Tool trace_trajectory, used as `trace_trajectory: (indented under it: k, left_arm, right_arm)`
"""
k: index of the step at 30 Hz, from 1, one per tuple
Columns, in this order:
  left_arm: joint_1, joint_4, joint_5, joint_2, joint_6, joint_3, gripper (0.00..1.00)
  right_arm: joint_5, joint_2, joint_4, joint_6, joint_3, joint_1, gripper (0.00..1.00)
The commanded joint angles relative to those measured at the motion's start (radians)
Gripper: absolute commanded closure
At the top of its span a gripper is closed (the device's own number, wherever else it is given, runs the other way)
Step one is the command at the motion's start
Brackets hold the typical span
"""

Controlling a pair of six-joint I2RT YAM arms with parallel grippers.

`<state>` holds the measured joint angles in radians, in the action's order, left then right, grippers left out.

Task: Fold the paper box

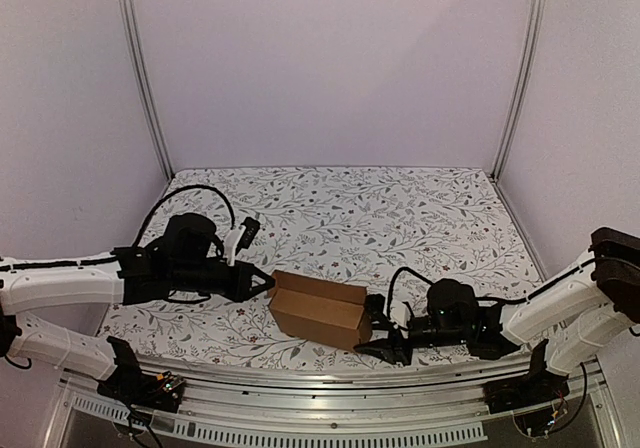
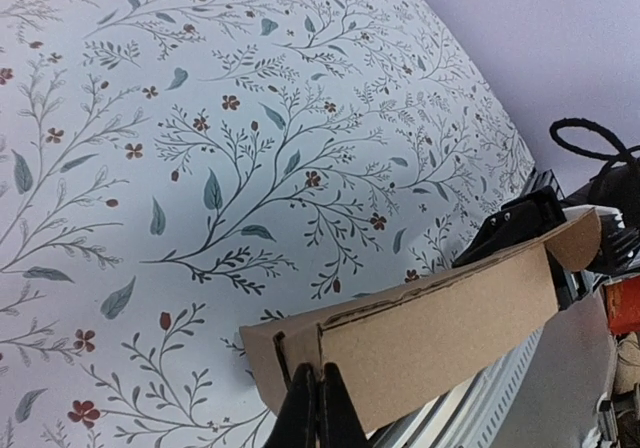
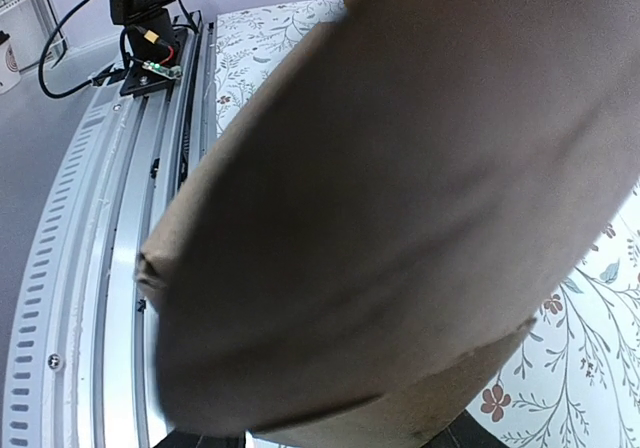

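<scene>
Already the paper box (image 1: 320, 311) stands as an oblong carton, toward 6 o'clock on the floral table (image 1: 400, 218). The left gripper (image 1: 268, 284) meets its 9 o'clock end, fingers (image 2: 330, 408) pressed together, apparently pinching a thin cardboard edge. The right gripper (image 1: 383, 336) sits at the box's 4 o'clock corner. Its wrist view is filled with cardboard, and it appears to clamp the box. The body looks formed, but a long flap along the 12 o'clock side and an end tab (image 2: 580, 240) appear untucked. Closing them probably remains.

a lab booth: plain walls (image 1: 330, 58), aluminium posts (image 1: 145, 78), floral tablecloth (image 1: 400, 218).
</scene>
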<state>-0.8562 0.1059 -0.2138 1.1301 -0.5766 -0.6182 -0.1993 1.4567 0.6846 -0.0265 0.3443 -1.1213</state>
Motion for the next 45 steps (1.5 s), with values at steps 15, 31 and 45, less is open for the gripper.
trace_trajectory:
  k: [15,31,45]
  left_arm:
    - [-0.056,-0.269,-0.028,-0.035,0.001,0.204,1.00]
    - [-0.081,-0.335,0.002,-0.040,-0.028,0.293,1.00]
    - [-0.120,-0.292,0.054,-0.075,-0.045,0.312,1.00]
  right_arm:
    - [0.158,0.245,0.438,0.021,-0.033,0.001,0.81]
    - [0.218,0.364,0.604,0.081,-0.062,0.001,0.75]
    - [0.305,0.369,0.618,0.102,-0.064,0.000,0.62]
